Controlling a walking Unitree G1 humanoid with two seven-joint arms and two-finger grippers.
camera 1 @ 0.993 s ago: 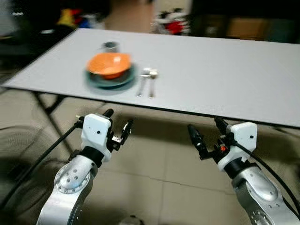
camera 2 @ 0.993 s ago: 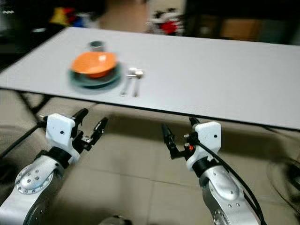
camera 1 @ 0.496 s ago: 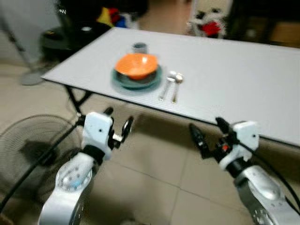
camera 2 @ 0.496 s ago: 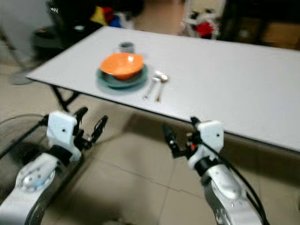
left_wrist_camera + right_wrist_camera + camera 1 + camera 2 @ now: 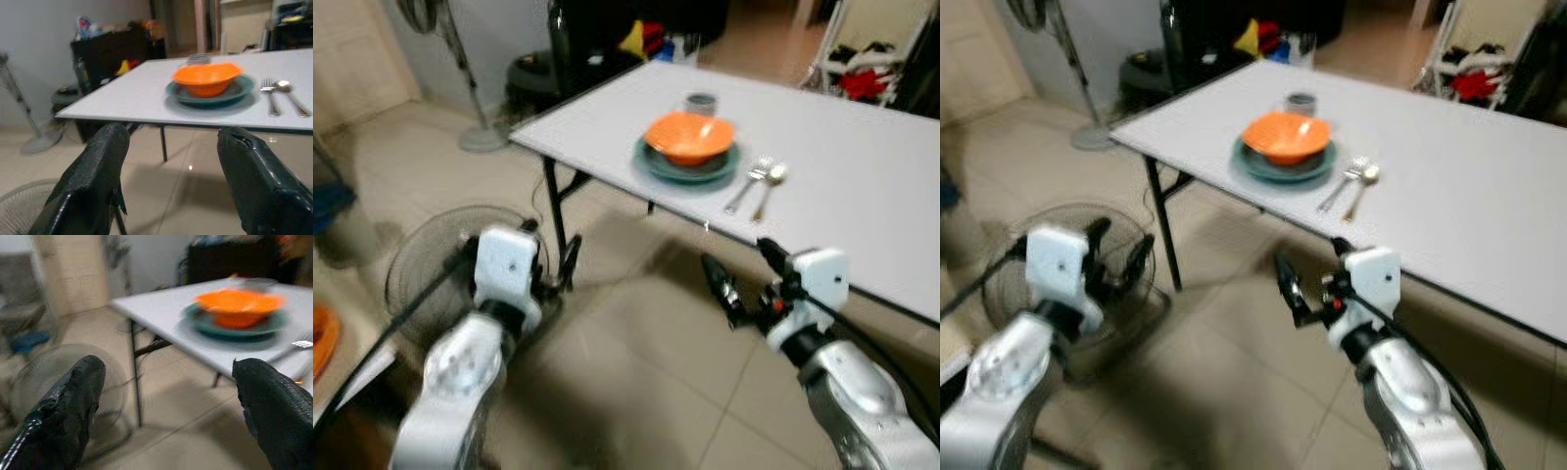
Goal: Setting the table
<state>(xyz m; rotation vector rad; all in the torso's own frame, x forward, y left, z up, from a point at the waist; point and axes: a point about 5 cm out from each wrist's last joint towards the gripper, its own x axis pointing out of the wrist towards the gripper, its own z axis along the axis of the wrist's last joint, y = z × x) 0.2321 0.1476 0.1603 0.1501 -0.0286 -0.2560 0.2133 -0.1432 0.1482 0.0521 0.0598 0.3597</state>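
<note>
An orange bowl [image 5: 690,137] sits on a teal plate [image 5: 687,166] near the left end of the white table [image 5: 862,176]. A small grey cup [image 5: 701,102] stands behind them. A fork [image 5: 747,185] and a spoon [image 5: 770,183] lie side by side to the right of the plate. My left gripper [image 5: 548,257] is held in front of the table, open and empty. My right gripper [image 5: 744,274] hangs open in front of the table's near edge, also empty. In the left wrist view the bowl [image 5: 208,78] shows between the black fingers [image 5: 93,186].
A round floor fan [image 5: 440,269] lies on the tiled floor right by my left arm. A standing fan's base [image 5: 481,140] and a dark cabinet [image 5: 607,39] with toys are beyond the table's left end. A rack [image 5: 862,73] with red items stands far right.
The whole view has swung left, so the table has slid to the right and the floor fan has come into view. Both grippers stay open and empty.
</note>
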